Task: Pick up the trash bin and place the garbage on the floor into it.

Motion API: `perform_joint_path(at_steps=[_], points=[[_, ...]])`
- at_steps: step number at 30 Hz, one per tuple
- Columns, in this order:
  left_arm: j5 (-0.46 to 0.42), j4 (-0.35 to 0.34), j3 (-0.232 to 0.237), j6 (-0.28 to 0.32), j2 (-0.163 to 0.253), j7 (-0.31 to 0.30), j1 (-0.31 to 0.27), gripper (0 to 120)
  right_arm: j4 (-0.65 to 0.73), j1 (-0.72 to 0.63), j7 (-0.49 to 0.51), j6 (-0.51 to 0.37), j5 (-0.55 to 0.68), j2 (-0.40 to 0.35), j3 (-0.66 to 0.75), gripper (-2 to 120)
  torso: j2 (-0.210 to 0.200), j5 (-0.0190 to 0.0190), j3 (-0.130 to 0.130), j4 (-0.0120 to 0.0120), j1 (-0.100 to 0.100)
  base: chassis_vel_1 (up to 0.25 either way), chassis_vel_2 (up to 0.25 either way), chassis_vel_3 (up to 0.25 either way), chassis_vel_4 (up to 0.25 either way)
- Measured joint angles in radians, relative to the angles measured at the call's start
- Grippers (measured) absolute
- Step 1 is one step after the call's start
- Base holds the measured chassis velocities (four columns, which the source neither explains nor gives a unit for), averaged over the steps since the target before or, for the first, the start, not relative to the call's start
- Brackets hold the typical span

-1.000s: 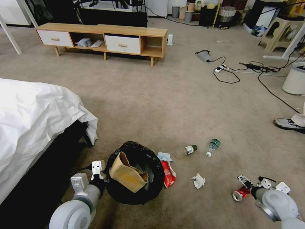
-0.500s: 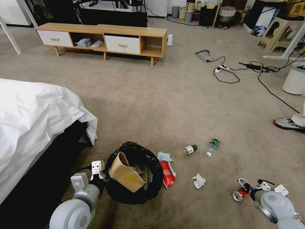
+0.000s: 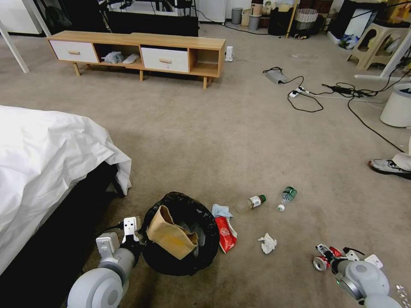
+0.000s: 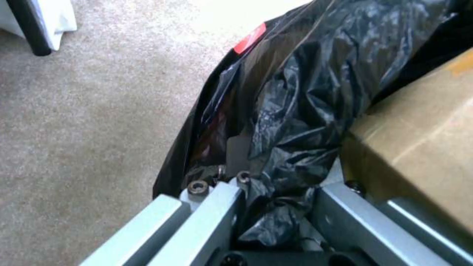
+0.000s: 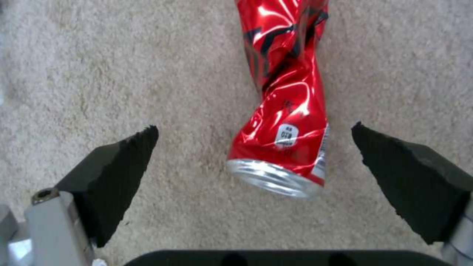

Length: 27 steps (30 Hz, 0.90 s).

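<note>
Left pincer (image 4: 276, 207) is clamped on a bunched fold of the trash bin's (image 4: 305, 92) glossy black liner, brown paper bag (image 4: 424, 147) pressed just beside it, beige carpeted floor (image 4: 88, 122) stretching off on the other side.

Beige carpet floor (image 3: 222, 141) carries everything. The bin (image 3: 180, 233) sits near the bed corner, a red wrapper (image 3: 226, 233) and bluish tissue (image 3: 221, 210) just beside it. Farther right lie two bottles (image 3: 252, 202), a white tissue (image 3: 267, 243) and a crushed red can (image 5: 283, 111). Cables (image 3: 325, 96) sprawl well beyond.
</note>
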Motion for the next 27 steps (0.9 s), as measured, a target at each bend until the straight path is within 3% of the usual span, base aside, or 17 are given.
perform_joint_path(at_steps=[15,27], points=[[-0.001,0.016,0.011,0.000,-0.001,0.002,-0.008,0,-0.020,0.019,-0.014,0.002,-0.004,-0.016,0.007,100,0.000,0.0000,0.000,0.0000,0.000,0.000,0.000,0.000,0.000],[-0.006,0.027,0.011,0.000,0.004,0.003,-0.014,0,-0.052,0.051,-0.028,0.007,-0.034,0.033,-0.025,100,0.000,0.0000,0.000,0.0000,0.000,0.000,0.000,0.000,0.000]])
